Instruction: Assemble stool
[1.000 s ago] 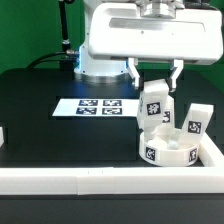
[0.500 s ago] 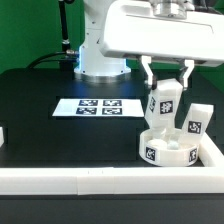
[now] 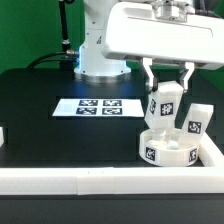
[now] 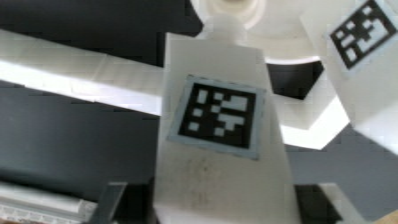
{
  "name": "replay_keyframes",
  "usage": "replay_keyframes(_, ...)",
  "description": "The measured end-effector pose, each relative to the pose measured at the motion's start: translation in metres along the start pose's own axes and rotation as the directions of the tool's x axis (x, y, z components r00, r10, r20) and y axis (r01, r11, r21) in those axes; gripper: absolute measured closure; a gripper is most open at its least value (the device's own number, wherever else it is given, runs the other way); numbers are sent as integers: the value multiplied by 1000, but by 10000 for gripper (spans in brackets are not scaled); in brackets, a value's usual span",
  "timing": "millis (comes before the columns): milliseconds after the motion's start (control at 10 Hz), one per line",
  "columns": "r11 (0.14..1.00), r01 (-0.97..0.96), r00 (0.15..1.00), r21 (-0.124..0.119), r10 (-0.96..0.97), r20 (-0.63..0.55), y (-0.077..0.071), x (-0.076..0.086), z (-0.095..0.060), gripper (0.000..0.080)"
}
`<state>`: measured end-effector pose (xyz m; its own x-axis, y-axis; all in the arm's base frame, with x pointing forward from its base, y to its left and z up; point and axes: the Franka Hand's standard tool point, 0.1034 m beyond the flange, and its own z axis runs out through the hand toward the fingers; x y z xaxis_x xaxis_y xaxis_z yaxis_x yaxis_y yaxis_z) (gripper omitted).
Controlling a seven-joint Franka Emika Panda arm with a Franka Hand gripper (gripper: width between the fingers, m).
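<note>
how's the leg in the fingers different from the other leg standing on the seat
The held leg is clamped between the gripper fingers; the free leg stands alone with nothing gripping it. The held leg sits nearer the exterior view's left of the seat, the free leg towards its right edge. Both are white blocks with black-and-white tags.

A black table (image 3: 40,120) fills most of the scene. On it lies the marker board (image 3: 97,106), flat, with several black-and-white tags, near the middle and a bit to the exterior view's left. A long white bar (image 3: 60,180) runs along the near edge of the table. Another white bar (image 3: 212,152) stands at the right side. Behind the table hangs a green backdrop (image 3: 28,30).
</note>
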<state>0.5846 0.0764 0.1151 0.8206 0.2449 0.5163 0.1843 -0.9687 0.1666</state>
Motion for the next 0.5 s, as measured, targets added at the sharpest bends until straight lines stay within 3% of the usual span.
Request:
replay_keyframes(300,1000,19,1000,-5,-19,-15,-9,-7,3,476)
replay_keyframes(500,1000,22,999,-13,-22,-24,-5,-8,4,476)
